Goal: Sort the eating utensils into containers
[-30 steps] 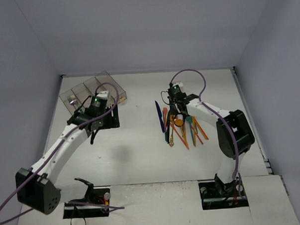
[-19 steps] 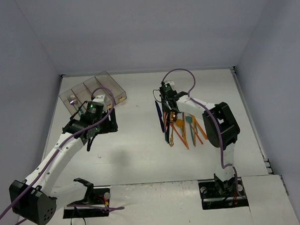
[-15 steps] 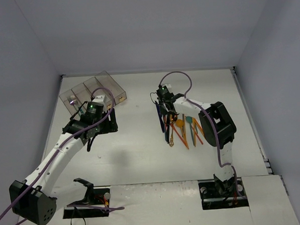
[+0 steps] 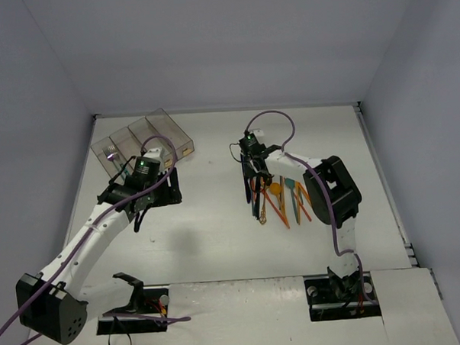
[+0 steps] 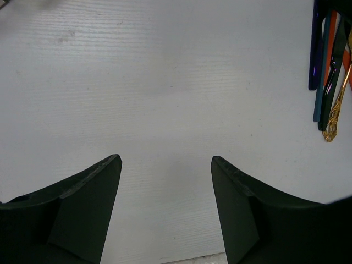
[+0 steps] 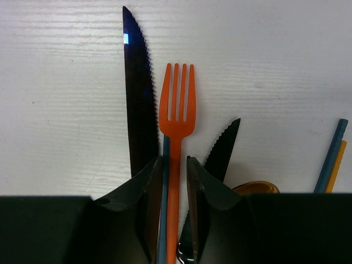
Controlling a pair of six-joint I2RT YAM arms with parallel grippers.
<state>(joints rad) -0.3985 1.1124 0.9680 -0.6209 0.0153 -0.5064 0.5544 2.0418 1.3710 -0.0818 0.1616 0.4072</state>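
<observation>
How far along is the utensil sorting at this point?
Barely started. One utensil seems to lie in the end bin of the containers. The right gripper straddles the orange fork by its handle; grip unclear. The left gripper is open over the table. The pile is unsorted.

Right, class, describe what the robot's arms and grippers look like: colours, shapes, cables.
Both arms, the left arm and right arm, have white links and bulky black joints. A purple cable loops along each; a green light glows near each wrist. The left gripper and right gripper have matte black wedge-shaped fingers.
</observation>
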